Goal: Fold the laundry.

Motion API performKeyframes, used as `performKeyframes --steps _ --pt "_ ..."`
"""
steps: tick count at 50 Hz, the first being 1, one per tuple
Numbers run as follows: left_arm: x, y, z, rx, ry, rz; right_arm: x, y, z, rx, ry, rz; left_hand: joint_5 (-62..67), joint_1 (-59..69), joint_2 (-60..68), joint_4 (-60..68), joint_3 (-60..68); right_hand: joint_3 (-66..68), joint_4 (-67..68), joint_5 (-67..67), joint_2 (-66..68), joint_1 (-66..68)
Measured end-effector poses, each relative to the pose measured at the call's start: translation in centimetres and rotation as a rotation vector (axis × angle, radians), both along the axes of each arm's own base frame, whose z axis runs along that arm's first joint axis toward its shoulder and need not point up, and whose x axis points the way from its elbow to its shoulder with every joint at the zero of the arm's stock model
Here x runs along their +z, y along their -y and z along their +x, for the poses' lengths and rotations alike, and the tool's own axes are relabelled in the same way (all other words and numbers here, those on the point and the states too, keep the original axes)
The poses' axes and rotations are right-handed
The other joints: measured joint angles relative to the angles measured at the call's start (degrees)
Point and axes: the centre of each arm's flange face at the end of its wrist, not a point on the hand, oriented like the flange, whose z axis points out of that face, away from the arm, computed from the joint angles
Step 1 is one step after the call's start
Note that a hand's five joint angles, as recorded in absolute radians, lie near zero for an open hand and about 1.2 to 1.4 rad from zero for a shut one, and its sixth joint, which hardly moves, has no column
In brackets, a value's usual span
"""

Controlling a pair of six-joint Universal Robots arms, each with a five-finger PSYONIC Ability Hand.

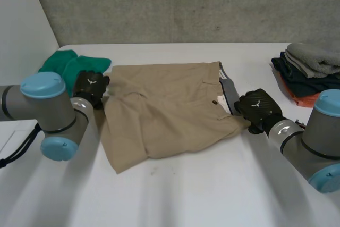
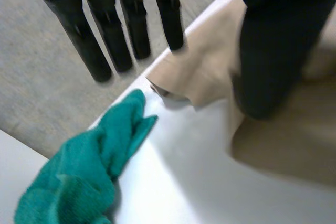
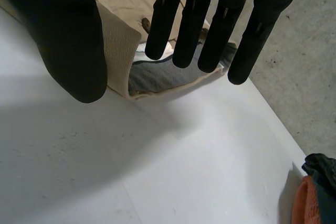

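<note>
A pair of tan shorts [image 1: 164,110] lies spread flat in the middle of the white tabletop [image 1: 212,190], its waistband towards the robot's right and its leg ends towards the left.

The left hand [image 1: 90,86] sits at the shorts' left edge, near the far corner. In the left wrist view its fingers [image 2: 105,40] are straight and held apart from the thumb, which hangs over the tan cloth [image 2: 283,145]. A raised fold of that cloth stands between thumb and fingers, and nothing is pinched.

The right hand [image 1: 258,109] is at the waistband's near end. In the right wrist view its fingers [image 3: 194,19] are straight and spread away from the thumb, with the open waistband [image 3: 118,51] and its grey lining [image 3: 157,74] lying loose below them.

A green cloth [image 1: 66,63] lies bunched on the tabletop just beyond the left hand. A pile of folded clothes [image 1: 311,70] stands at the tabletop's far right, well apart from the shorts
</note>
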Motion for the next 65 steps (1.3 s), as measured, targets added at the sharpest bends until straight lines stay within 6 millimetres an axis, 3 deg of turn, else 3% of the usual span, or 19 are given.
performKeyframes --steps 2,3,10,12,16,22,25,26,29,35,37,38,40,46,51,54,58,61,65 --pt "0.7 -0.2 0.0 -0.001 -0.004 -0.012 -0.1 -0.1 0.0 0.001 0.0 0.0 -16.6 -17.86 -16.21 -16.38 -16.15 -3.01 -2.84 -2.91 -2.94 -2.81" --pt "1.4 -0.4 0.0 -0.002 -0.007 -0.022 -0.1 -0.2 0.0 0.002 0.0 0.002 -19.76 -20.26 -19.64 -19.48 -19.18 -4.96 -4.84 -5.04 -4.72 -4.55" --pt "6.2 -3.1 0.6 -0.007 -0.029 -0.09 0.3 -0.6 -0.2 -0.006 0.004 0.009 -23.19 -21.06 -22.24 -22.44 -22.33 -12.69 -12.83 -13.68 -12.65 -12.03" --pt "8.1 -5.0 1.0 -0.01 -0.039 -0.115 1.2 -0.8 -0.3 -0.004 0.008 0.003 -22.81 -20.76 -22.08 -22.3 -22.2 -13.84 -14.21 -15.23 -13.83 -12.98" --pt "9.7 -8.1 1.4 -0.025 -0.052 -0.125 2.5 -1.5 -0.3 0.017 0.009 0.017 -19.41 -17.43 -19.4 -19.24 -19.53 -13.93 -14.36 -15.5 -13.83 -12.98" --pt "9.0 -14.2 0.0 -0.119 -0.09 -0.045 3.7 -2.1 0.1 0.073 0.016 0.061 -16.49 -14.92 -16.66 -16.33 -16.76 -13.81 -14.02 -13.72 -13.66 -12.88" --pt "8.2 -15.7 -0.5 -0.147 -0.109 -0.002 3.9 -2.1 0.3 0.089 0.021 0.068 -16.49 -14.92 -16.66 -16.33 -16.76 -13.8 -13.81 -13.33 -13.66 -12.81" --pt "6.7 -17.7 -1.3 -0.176 -0.142 0.083 3.8 -2.0 0.6 0.117 0.027 0.08 -16.55 -14.94 -16.67 -16.33 -16.78 -13.78 -13.17 -12.5 -13.66 -12.79" --pt "4.9 -18.9 -1.9 -0.173 -0.167 0.167 3.2 -1.8 1.0 0.139 0.025 0.092 -16.51 -14.92 -16.66 -16.33 -16.76 -11.22 -10.94 -10.42 -11.39 -11.15" --pt "2.1 -19.3 -2.5 -0.115 -0.176 0.263 1.5 -1.3 1.7 0.167 0.008 0.111 -12.7 -10.79 -12.96 -12.44 -12.99 -1.61 -1.7 -1.56 -1.51 -1.48" --pt "1.5 -19.2 -2.6 -0.099 -0.17 0.275 1.0 -1.3 1.8 0.172 0.002 0.116 -10.94 -8.84 -11.15 -10.62 -11.22 7.76 6.84 6.75 8.08 7.64" --pt "1.1 -19.0 -2.6 -0.087 -0.163 0.282 0.7 -1.2 1.9 0.175 -0.001 0.118 -7.82 -5.22 -7.92 -7.43 -8.0 18.61 17.94 17.73 19.15 16.46" --pt "0.6 -18.9 -2.6 -0.074 -0.152 0.29 0.5 -1.2 2.0 0.178 -0.004 0.118 -5.36 -2.6 -5.26 -4.84 -5.41 24.75 24.99 24.69 25.03 19.82" --pt "-0.3 -18.3 -2.3 -0.043 -0.131 0.295 0.6 -1.0 2.1 0.17 -0.003 0.099 2.49 4.95 3.02 3.18 2.81 26.33 26.91 26.4 25.21 20.01" --pt "-0.5 -18.0 -1.9 -0.012 -0.121 0.293 0.6 -1.1 1.9 0.157 -0.003 0.101 12.36 14.62 12.83 13.16 12.49 26.33 26.91 26.41 25.21 20.01" --pt "-0.8 -18.0 -1.8 -0.002 -0.114 0.297 0.5 -1.2 1.8 0.144 -0.005 0.108 25.9 26.94 26.51 26.95 25.97 26.33 26.91 26.4 25.21 20.01" --pt "-0.8 -18.1 -1.7 0.002 -0.101 0.299 0.9 -1.3 1.4 0.113 -0.012 0.107 26.44 26.93 27.99 28.36 27.49 26.33 26.92 26.41 25.21 20.01" --pt "0.0 -18.2 -1.6 -0.005 -0.095 0.277 1.8 -1.3 1.1 0.081 -0.02 0.093 26.44 26.93 28.0 28.36 27.52 26.33 26.92 26.41 25.21 20.01" --pt "2.7 -18.5 -1.4 -0.027 -0.077 0.207 3.6 -1.7 0.4 0.033 -0.035 0.075 26.44 26.93 28.0 28.36 27.52 26.34 26.93 26.41 25.21 20.01"
